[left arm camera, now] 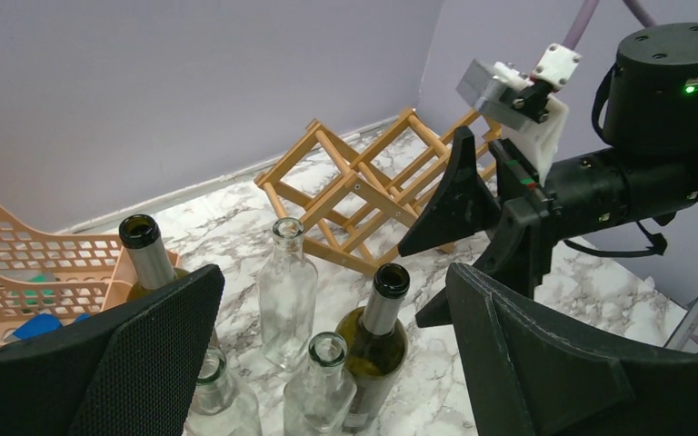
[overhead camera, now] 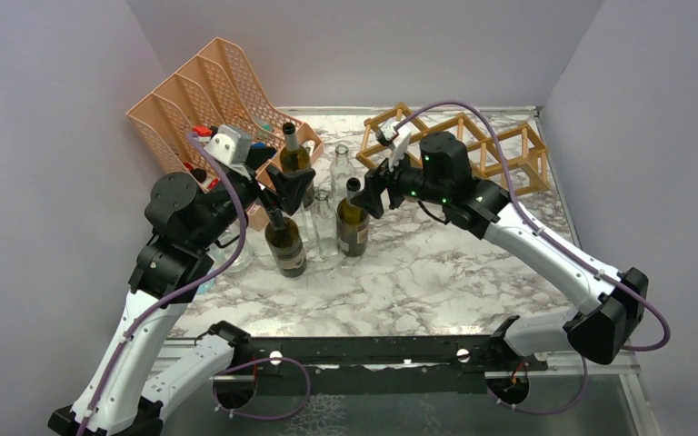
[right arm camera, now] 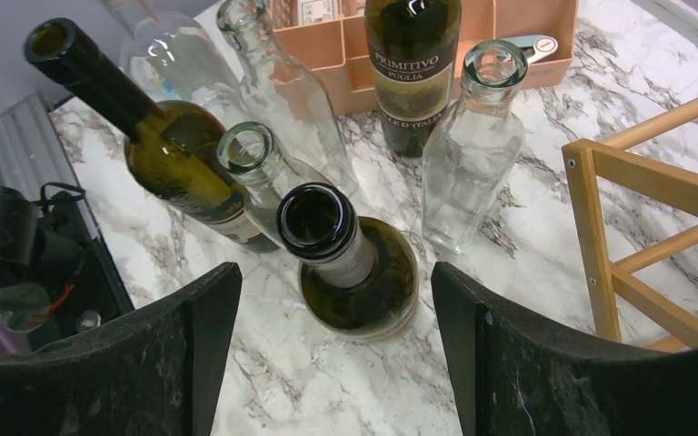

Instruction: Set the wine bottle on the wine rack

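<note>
The marble table (overhead camera: 436,272) carries the wooden wine rack (overhead camera: 520,150) toward its 1 o'clock corner and a peach file organizer (overhead camera: 204,91) at 11 o'clock. The green wine bottle (overhead camera: 353,225) stands upright on the marble at 8 o'clock of the rack, apart from it. The right gripper (overhead camera: 364,193) has its jaws spread just short of that bottle's neck, not pinching it. The left gripper (overhead camera: 294,186) gapes and holds nothing. Only the right wrist view gives a readable label, "PRIMITIVO PUGLIA", on a dark bottle (right arm camera: 413,64) at 12 o'clock.
</note>
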